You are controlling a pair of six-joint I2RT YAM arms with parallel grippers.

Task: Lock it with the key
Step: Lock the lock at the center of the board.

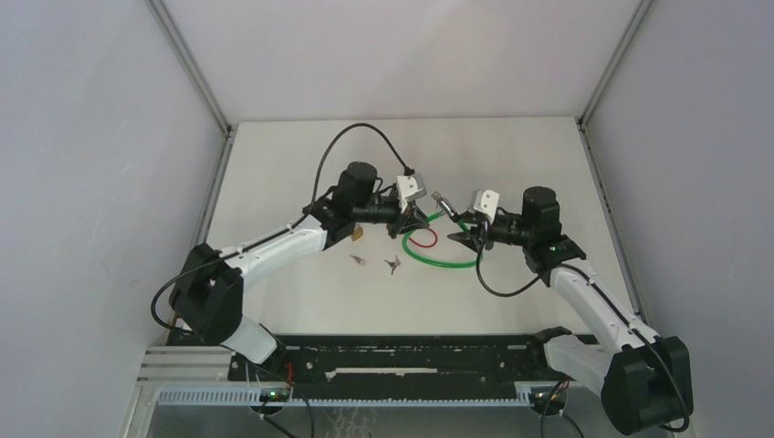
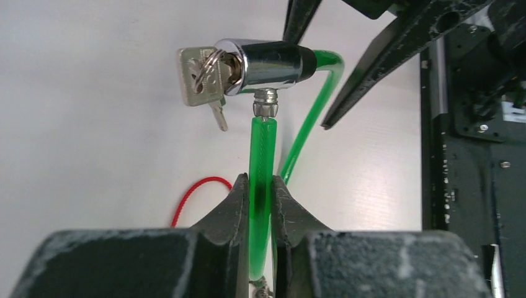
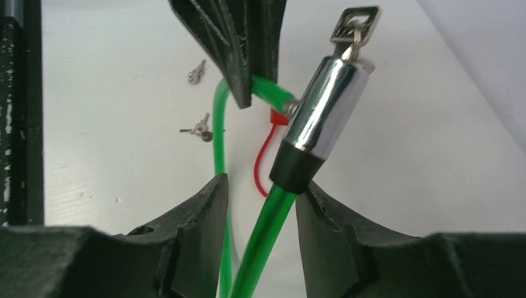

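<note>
My left gripper [image 2: 260,184] clamps the springy cable [image 2: 261,146], the right gripper [image 3: 262,186] gapes around it; the chrome barrel [image 3: 322,105] looks slick, so I'd pinch the key [image 3: 355,25] by its flat head.

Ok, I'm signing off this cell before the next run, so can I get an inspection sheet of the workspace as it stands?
Surface: white table, no spills seen.
Job's things: green cable of the lock; key seated in its chrome cylinder.
Clutter: loose keys, a red cord, a tan tag.
Grippers: left end effector shut on the green cable below its metal tip; right end effector open, fingers either side of the cable under the cylinder.
Cables: black lead arcs over the left arm; another loops beside the right arm.
Surroundings: pale enclosure walls; black rail at the near edge.
</note>
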